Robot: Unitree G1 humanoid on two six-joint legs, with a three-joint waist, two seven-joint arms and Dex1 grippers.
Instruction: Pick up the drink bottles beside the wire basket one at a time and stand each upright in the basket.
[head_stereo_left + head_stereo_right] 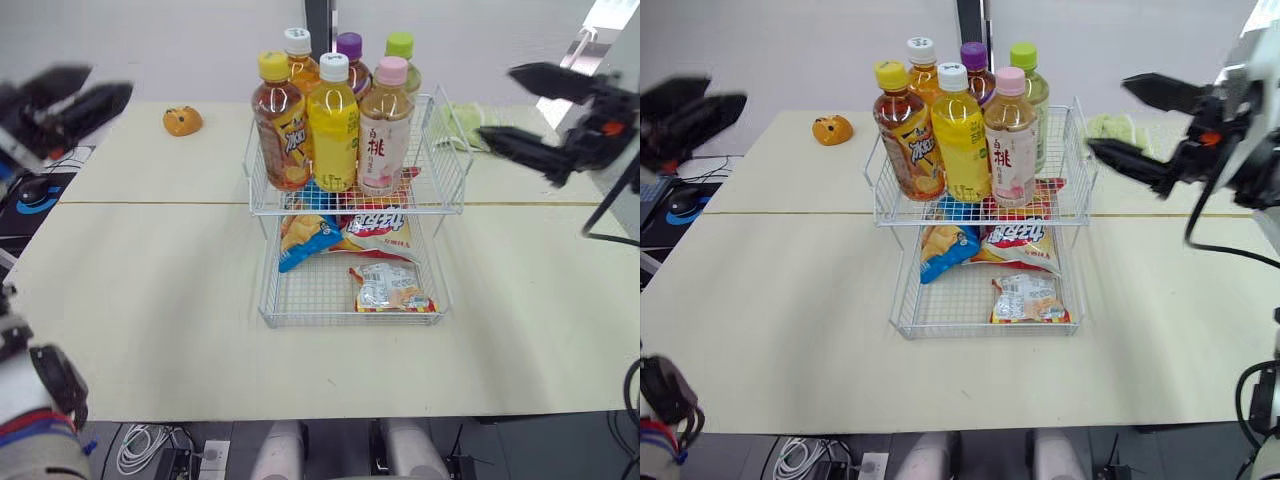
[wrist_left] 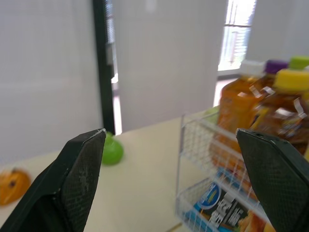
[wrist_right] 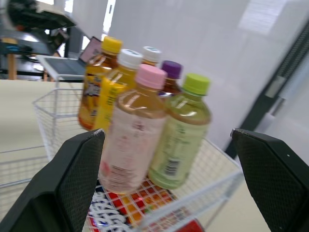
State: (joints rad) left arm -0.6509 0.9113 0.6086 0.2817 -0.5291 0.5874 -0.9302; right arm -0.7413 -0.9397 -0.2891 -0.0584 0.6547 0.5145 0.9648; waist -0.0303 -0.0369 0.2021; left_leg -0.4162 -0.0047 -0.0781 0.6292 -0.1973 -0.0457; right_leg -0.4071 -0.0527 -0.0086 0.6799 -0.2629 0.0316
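Several drink bottles stand upright, packed together in the top tier of the white wire basket point(image 1: 450, 165): a yellow-capped amber one point(image 1: 279, 125), a white-capped yellow one point(image 1: 333, 125) and a pink-capped one point(image 1: 385, 130) in front, with white-, purple- and green-capped point(image 1: 401, 50) ones behind. My left gripper point(image 1: 108, 82) hovers open far to the basket's left, holding nothing. To the basket's right, my right gripper point(image 1: 497, 102) is also open and empty, level with the bottles. The right wrist view shows the bottles point(image 3: 133, 140) between its open fingers.
Snack packets point(image 1: 390, 288) lie in the basket's lower tier. An orange toy point(image 1: 182, 121) sits on the table point(image 1: 150, 280) at the back left, and a green cloth point(image 1: 1120, 128) lies behind the basket's right. A laptop and mouse point(image 1: 30, 195) are off the left edge.
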